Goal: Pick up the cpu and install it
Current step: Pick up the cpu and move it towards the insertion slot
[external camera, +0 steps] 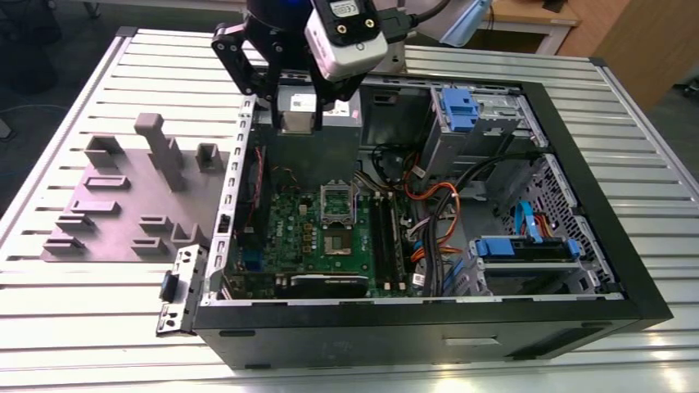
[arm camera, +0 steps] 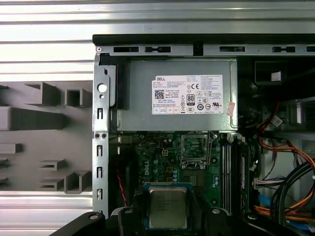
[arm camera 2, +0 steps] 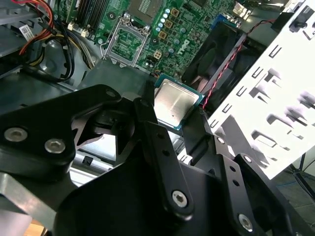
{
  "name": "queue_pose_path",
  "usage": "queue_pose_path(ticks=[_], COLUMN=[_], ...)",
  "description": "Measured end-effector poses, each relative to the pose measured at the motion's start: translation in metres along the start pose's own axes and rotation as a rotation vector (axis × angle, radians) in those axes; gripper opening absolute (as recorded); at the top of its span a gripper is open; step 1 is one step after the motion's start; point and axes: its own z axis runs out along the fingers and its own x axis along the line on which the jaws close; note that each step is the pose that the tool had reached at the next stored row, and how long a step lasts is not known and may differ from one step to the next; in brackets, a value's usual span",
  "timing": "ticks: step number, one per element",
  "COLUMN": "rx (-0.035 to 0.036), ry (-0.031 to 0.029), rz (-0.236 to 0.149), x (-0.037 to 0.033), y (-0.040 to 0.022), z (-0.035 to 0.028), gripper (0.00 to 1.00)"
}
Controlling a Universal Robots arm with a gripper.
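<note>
Up close, the second wrist view shows the hand (arm camera 2: 172, 119) gripping the cpu (arm camera 2: 176, 102).

cpu (arm camera 2: 174, 104): satin silvery metal top | gripper (arm camera 2: 176, 119): matt black | table (external camera: 639, 155): ribbed bare metal

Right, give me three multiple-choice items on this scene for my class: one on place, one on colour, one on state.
1. Where is the small square silvery-grey metal-topped cpu? A on the slatted table; B between the black tool's fingers; C on the grey tray.
2. What colour are the plastic drive latches? A blue; B red; C yellow.
3. The black metal computer case is: A shut; B upside down; C open-sided.
Answers: B, fingers flank it in both wrist views; A, blue in the exterior view; C, its insides show.
</note>
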Motion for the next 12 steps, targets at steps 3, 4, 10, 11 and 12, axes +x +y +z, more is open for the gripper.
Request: queue_pose_path(ticks=[3,4,10,11,12], rx=[0.0,0.0,-0.0001,-0.0002,-0.0002], ry=[0.0,0.0,0.0,0.0,0.0], rz=[0.0,0.0,0.0,0.0,0.0], x=[-0.0005,-0.0008,-0.012,-0.0146,-0.017], y=[0.0,0.0,0.0003,0.0003,0.0002], z=[0.0,0.0,-0.0002,-0.0002,-0.0002], gripper=[0.47,0.47,0.47,0.47,0.47])
